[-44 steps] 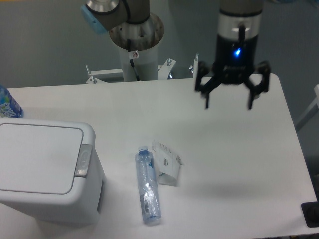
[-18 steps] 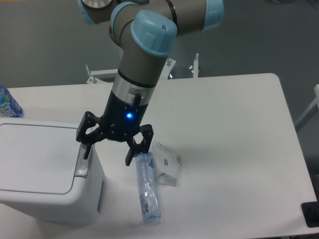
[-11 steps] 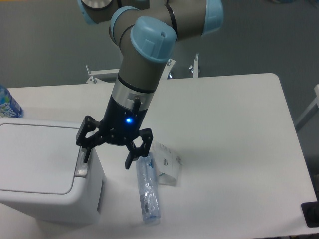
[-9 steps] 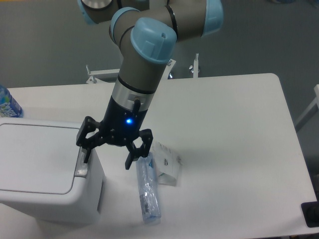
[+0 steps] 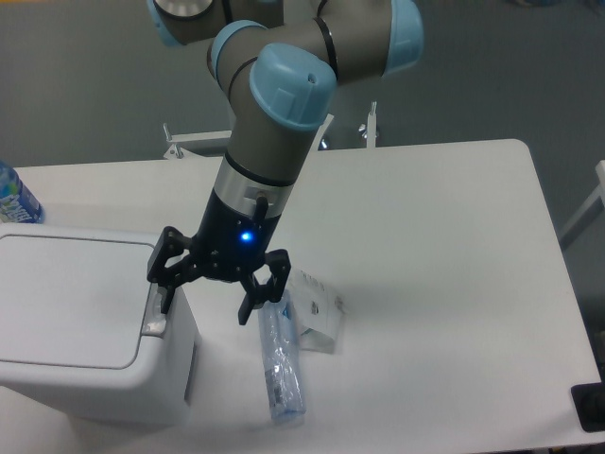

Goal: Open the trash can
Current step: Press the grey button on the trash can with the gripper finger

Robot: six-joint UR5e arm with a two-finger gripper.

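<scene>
At the tabletop's [image 5: 444, 284] front left corner sits the trash can [image 5: 85, 326], its lid flat and closed. Above its grey push-button strip [image 5: 154, 307] hangs the gripper [image 5: 205, 305], jaws spread wide and holding nothing, one finger at the strip. The press appears not yet made, so opening remains to be done.

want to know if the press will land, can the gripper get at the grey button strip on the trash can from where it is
Probably yes. The gripper hangs open at the right edge of the trash can, one finger right over the grey button strip. Nothing lies between them; the water bottle is on the table beside the can.
</scene>
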